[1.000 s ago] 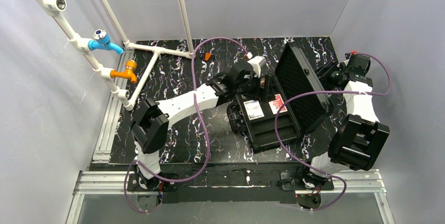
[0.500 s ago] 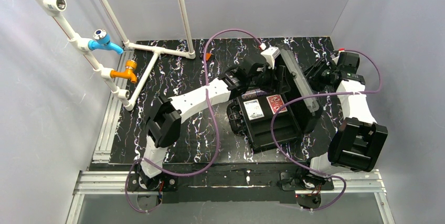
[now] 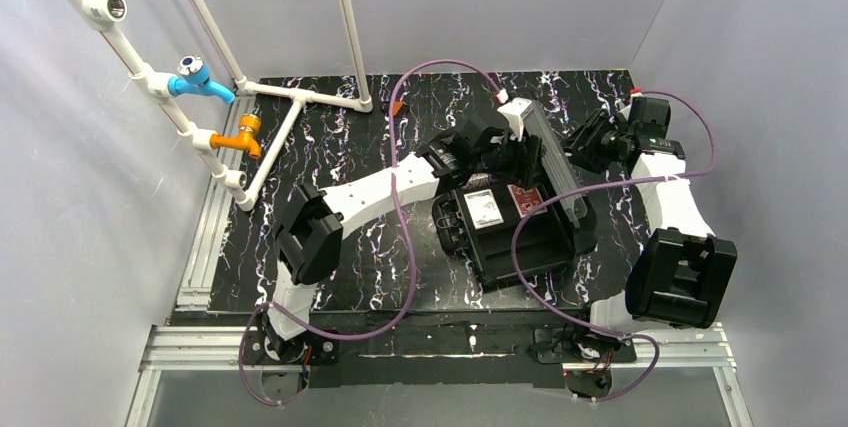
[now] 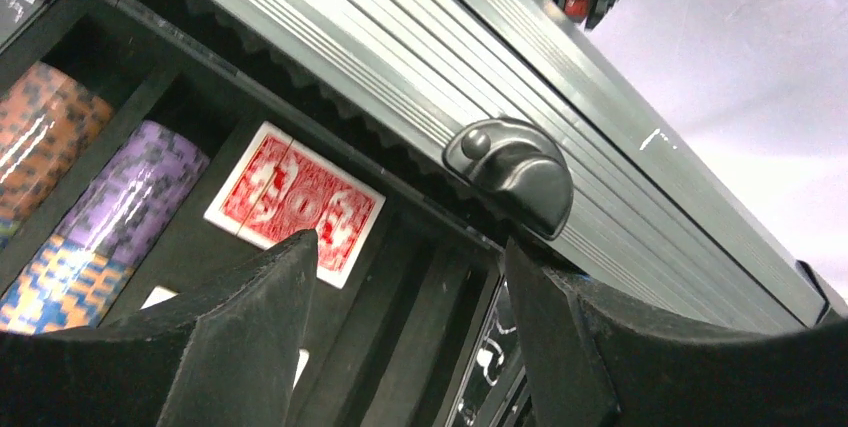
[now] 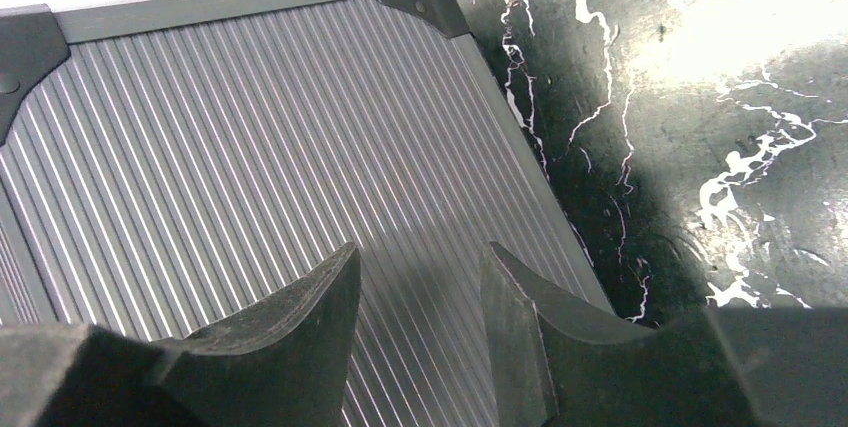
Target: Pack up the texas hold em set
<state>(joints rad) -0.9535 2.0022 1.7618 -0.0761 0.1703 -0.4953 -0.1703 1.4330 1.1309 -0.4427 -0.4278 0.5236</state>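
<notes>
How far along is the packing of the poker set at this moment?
Done: chip stacks and the red card deck lie in the case. In hand: the lid leans half shut over it, the open left end effector near its latch, the open right end effector at its ribbed back. Remaining: shut the lid fully and latch it.

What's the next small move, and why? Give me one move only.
Probably push the lid down a little toward the case base with the right gripper. Its open jaws sit at the lid's ribbed outer face, while the lid is only tilted over the base: the red card deck and chip rolls show beneath its rim in the left wrist view.
</notes>
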